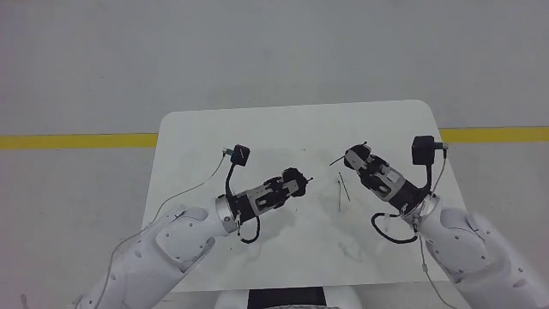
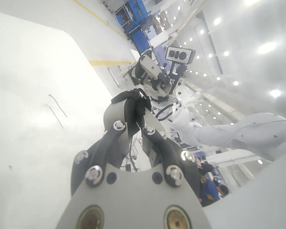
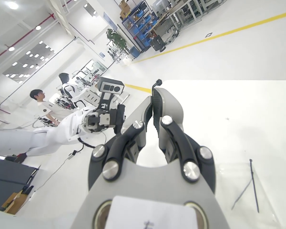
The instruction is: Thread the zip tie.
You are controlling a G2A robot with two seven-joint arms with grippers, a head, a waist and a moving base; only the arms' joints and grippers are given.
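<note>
- We see the right gripper [image 3: 153,103] closed on one zip tie [image 3: 155,87]. The strap is pinched flat between its pads, and the head end pokes out just past the fingertips.
- In the top view the right gripper [image 1: 356,156] hangs over the far right part of the table [image 1: 257,137]. The held zip tie [image 1: 339,160] sticks out sideways toward the left gripper [image 1: 293,180].
- A dark crumpled mass [image 2: 131,101] sits at the tip of the left gripper [image 2: 133,110], and that gripper is closed on a thin tie (we cannot tell what the mass is).
- Two spare ties [image 1: 342,187] lie on the table between the arms. They show beside the right gripper as crossed thin strips [image 3: 253,184] and lie well apart from the left gripper [image 2: 58,103].
- We judge that the pick-up is done and the threading has not begun, since the held ties show no loop.
- Next, we think the right gripper must bring the free tail of its tie to the thin tie that the left gripper already holds. That calls for a fine, steady approach, because the strap is thin and springy and may twist away.
</note>
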